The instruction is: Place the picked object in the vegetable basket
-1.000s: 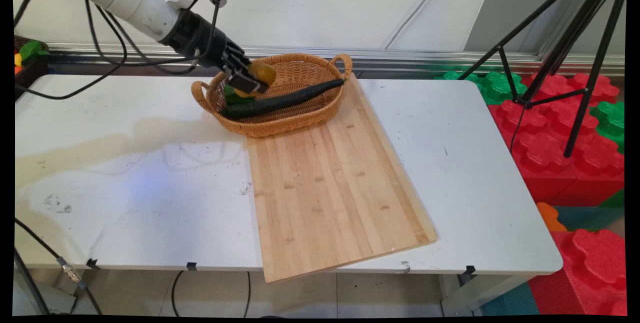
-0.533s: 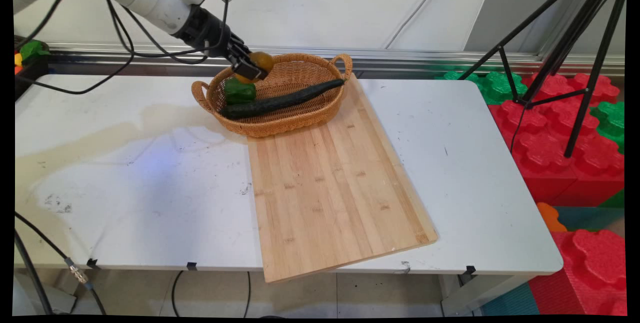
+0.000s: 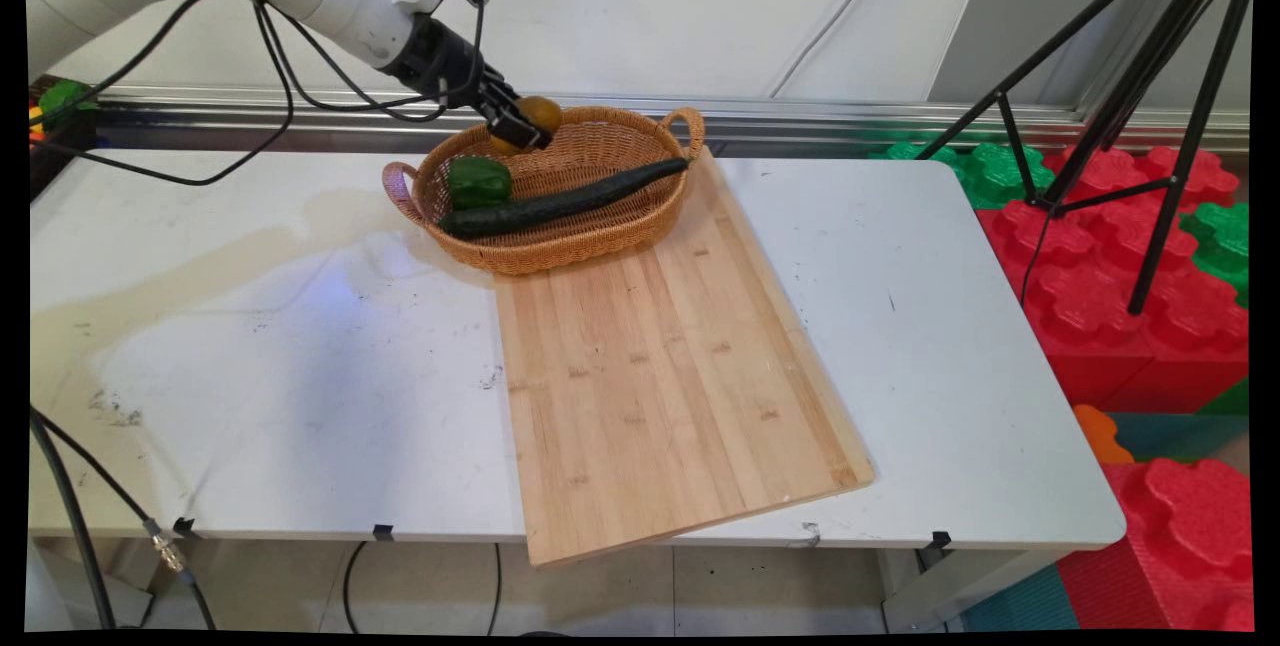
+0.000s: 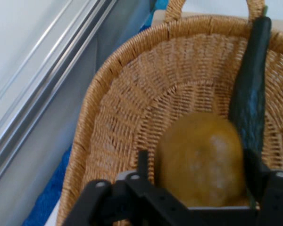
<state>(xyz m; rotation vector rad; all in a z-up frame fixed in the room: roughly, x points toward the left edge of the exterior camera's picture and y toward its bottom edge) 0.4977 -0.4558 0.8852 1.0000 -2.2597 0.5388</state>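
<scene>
I have my gripper [image 3: 524, 127] clenched on a yellow-brown fruit [image 4: 201, 159], lifted clear above the back rim of the wicker basket [image 3: 590, 231]. Below me, at about seven o'clock, a green pepper [image 3: 478, 182] sits inside the basket, with a long cucumber [image 3: 560, 203] lying across it. The basket's front edge rests on the wooden cutting board [image 3: 670, 376], which is bare.

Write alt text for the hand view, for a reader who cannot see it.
The black hand grips a rounded yellow-orange fruit between its two fingers, above the inside of a woven wicker basket. A long dark green cucumber runs down the basket's right side behind the fruit, and a pale wall with a metal rail shows at the left.
</scene>
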